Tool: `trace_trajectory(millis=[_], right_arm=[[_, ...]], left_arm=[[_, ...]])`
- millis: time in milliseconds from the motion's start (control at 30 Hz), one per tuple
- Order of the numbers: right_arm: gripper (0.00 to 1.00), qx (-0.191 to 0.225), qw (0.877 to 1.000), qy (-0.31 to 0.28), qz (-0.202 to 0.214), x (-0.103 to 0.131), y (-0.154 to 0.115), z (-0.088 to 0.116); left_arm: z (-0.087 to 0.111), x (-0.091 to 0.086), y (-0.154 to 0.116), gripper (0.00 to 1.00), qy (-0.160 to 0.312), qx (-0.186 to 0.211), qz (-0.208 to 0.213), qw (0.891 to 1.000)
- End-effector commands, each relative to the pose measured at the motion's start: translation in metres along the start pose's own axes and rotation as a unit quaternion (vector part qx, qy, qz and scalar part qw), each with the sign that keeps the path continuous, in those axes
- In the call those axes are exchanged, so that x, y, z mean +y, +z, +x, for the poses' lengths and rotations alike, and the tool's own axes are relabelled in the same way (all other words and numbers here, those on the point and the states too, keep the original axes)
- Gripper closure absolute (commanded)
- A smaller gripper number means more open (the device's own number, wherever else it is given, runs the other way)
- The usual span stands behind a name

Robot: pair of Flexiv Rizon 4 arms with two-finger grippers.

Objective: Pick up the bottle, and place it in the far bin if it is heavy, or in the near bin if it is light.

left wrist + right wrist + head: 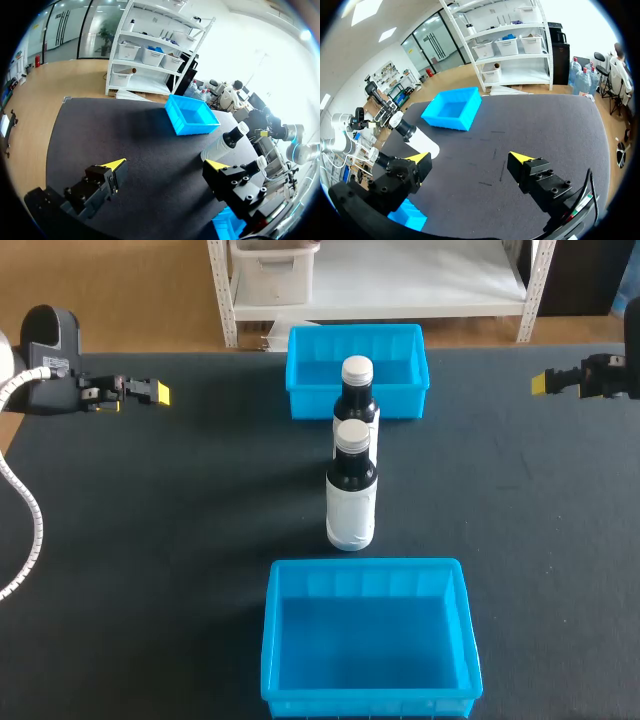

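Observation:
Two dark bottles with white labels and pale caps stand upright in a row mid-table: the nearer bottle point(351, 502) and, right behind it, the farther bottle point(357, 392). That one stands just in front of the far blue bin point(310, 403). The near blue bin point(365, 567) lies empty at the table's front. My left gripper point(152, 392) hovers open at the far left, and my right gripper point(545, 383) is open at the far right, both well away from the bottles. In the wrist views, the left gripper point(166, 165) and right gripper point(470, 158) hold nothing; the bottles point(224, 143) point(416, 136) stand ahead.
The dark table mat point(180, 540) stretches bare on both sides of the bottle row. The far bin point(194, 128) point(445, 121) is also empty. A corner of the near bin point(227, 223) point(409, 214) shows beside each gripper's finger.

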State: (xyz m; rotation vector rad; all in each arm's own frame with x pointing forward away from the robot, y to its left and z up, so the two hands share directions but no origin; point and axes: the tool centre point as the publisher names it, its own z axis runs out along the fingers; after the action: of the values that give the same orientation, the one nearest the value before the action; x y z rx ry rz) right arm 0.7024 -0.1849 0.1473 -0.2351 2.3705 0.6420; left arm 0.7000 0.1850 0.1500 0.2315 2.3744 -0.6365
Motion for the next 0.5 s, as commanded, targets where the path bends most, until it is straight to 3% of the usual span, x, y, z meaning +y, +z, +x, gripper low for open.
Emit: trace_trajectory(millis=[33,100,167,233,300,500], right_arm=[[0.00,0.011,0.998,-0.061,-0.034,0.004,-0.003,-0.005],[0.00,0.036,0.987,-0.148,-0.059,0.006,-0.006,-0.012],[0.00,0.065,0.964,-0.233,-0.106,0.009,-0.011,-0.019],[0.00,0.121,0.915,-0.343,-0.174,0.015,-0.019,-0.020],[0.00,0.186,0.844,-0.444,-0.236,0.020,-0.030,-0.017],[0.00,0.186,0.844,-0.444,-0.236,0.020,-0.030,-0.017]], left_arm=[[0.000,0.000,0.000,0.00,0.000,0.000,0.000,1.000],[0.000,0.000,0.000,0.00,0.000,0.000,0.000,1.000],[0.000,0.000,0.000,0.00,0.000,0.000,0.000,1.000],[0.000,0.000,0.000,0.00,0.000,0.000,0.000,1.000],[0.000,0.000,0.000,0.00,0.000,0.000,0.000,1.000],[0.000,0.000,0.000,0.00,0.000,0.000,0.000,1.000]])
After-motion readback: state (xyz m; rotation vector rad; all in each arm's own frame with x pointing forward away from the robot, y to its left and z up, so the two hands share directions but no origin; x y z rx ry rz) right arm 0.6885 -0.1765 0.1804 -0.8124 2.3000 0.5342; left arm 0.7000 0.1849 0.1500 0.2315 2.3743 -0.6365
